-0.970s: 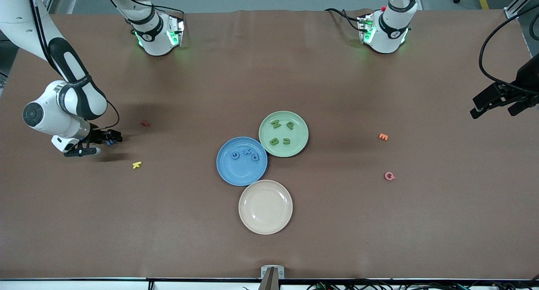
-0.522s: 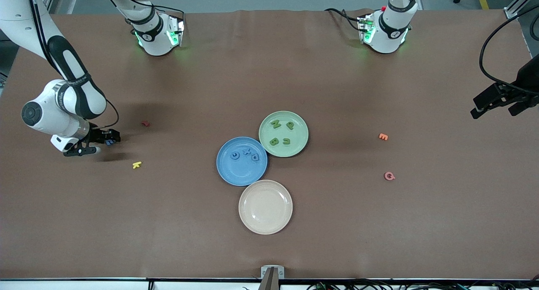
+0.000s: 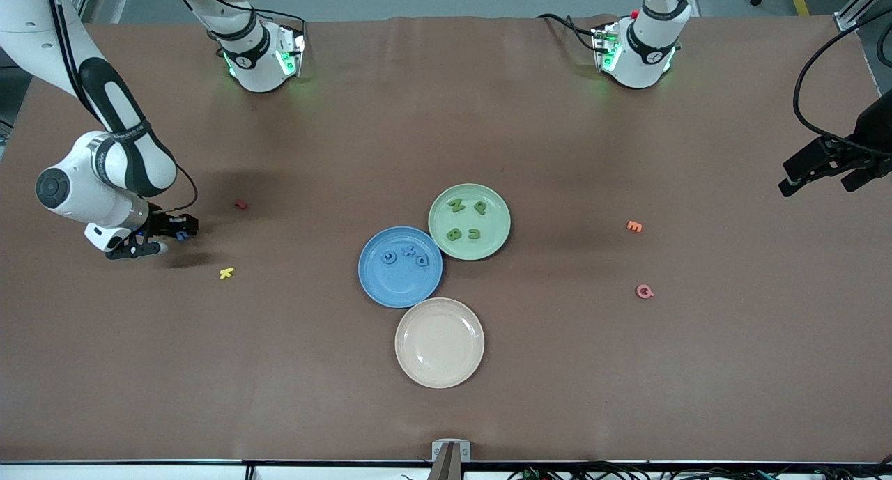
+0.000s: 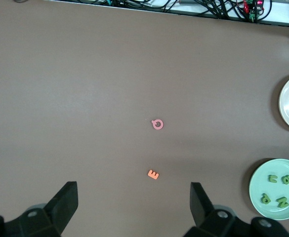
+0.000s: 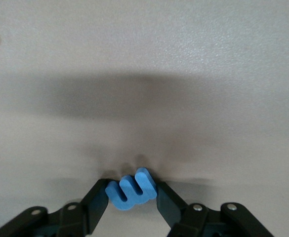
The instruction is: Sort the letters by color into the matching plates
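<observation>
My right gripper [image 3: 182, 235] is low at the table near the right arm's end, shut on a small blue letter [image 5: 132, 190] that sits between its fingertips [image 5: 97, 200]. The blue plate [image 3: 401, 288] holds three blue letters [image 3: 409, 251]. Touching it, the pale green plate [image 3: 490, 196] holds several green letters [image 3: 463, 233]. My left gripper [image 3: 817, 180] hangs open and waits high over the left arm's end; the left wrist view shows nothing between its fingers [image 4: 67, 202].
A beige plate [image 3: 439, 342] lies nearer the front camera, touching the blue plate. Loose letters lie about: red [image 3: 240, 205] and yellow [image 3: 226, 273] beside my right gripper, orange [image 3: 633, 226] and pink [image 3: 644, 292] toward the left arm's end.
The right gripper's jaws have come together on the blue letter, and the hand shifted slightly. The left arm, plates and other letters have not moved.
</observation>
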`<state>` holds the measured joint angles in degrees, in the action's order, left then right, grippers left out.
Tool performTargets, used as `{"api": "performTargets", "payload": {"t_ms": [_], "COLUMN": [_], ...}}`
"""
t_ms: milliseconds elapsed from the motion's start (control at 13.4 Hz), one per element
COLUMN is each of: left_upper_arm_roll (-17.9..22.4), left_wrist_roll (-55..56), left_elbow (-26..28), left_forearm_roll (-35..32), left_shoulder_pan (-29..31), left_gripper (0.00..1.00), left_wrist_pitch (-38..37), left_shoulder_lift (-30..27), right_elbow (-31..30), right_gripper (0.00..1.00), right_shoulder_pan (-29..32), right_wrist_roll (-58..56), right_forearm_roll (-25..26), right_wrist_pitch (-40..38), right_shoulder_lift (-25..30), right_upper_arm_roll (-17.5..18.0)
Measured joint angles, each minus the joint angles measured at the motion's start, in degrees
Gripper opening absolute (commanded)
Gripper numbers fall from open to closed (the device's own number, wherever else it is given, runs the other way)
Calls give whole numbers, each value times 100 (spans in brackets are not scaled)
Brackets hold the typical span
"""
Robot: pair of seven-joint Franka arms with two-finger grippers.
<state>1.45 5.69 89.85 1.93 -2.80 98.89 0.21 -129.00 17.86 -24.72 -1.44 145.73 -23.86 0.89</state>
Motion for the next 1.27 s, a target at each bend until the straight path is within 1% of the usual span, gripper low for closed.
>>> {"api": "performTargets", "payload": {"t_ms": [75,149,448,597,746,895,970,1194,1268], "left_upper_arm_roll": [0,0,-5,-5,-5,-3,-3,-5,-8], "left_wrist_roll": [0,0,0,0,3,4,4,4,4], "left_elbow": [-5,-7,-23,-43,-61,-74,-77,-82,-87], "left_forearm_roll": [0,0,-1,-1,-1,-1,-1,-1,-1], "left_shoulder_pan": [-6,-11,-28,-27,-25,-22,-21,-28,-31], "left_gripper": [100,100,100,100,100,100,100,100,100], "left_wrist_pitch": [0,0,0,0,0,0,0,0,0], "left_shoulder_lift": [0,0,0,0,0,0,0,0,0], "right_elbow": [0,0,57,272,590,775,810,872,918], "right_gripper": [7,4,1,1,1,1,1,1,1], "right_shoulder_pan": [0,1,-1,-23,-107,-246,-313,-533,-682], "right_wrist_roll": [-7,-9,-9,20,298,894,1304,2863,3372], "right_forearm_roll": [0,0,0,-60,-159,-188,-192,-201,-214], "right_wrist_pitch": [-8,-9,-56,-443,-895,-1049,-1053,-1029,-1008], "right_shoulder_lift": [13,19,17,28,82,120,120,120,120], "right_upper_arm_roll": [-1,-2,26,103,252,505,695,1425,1574]}}
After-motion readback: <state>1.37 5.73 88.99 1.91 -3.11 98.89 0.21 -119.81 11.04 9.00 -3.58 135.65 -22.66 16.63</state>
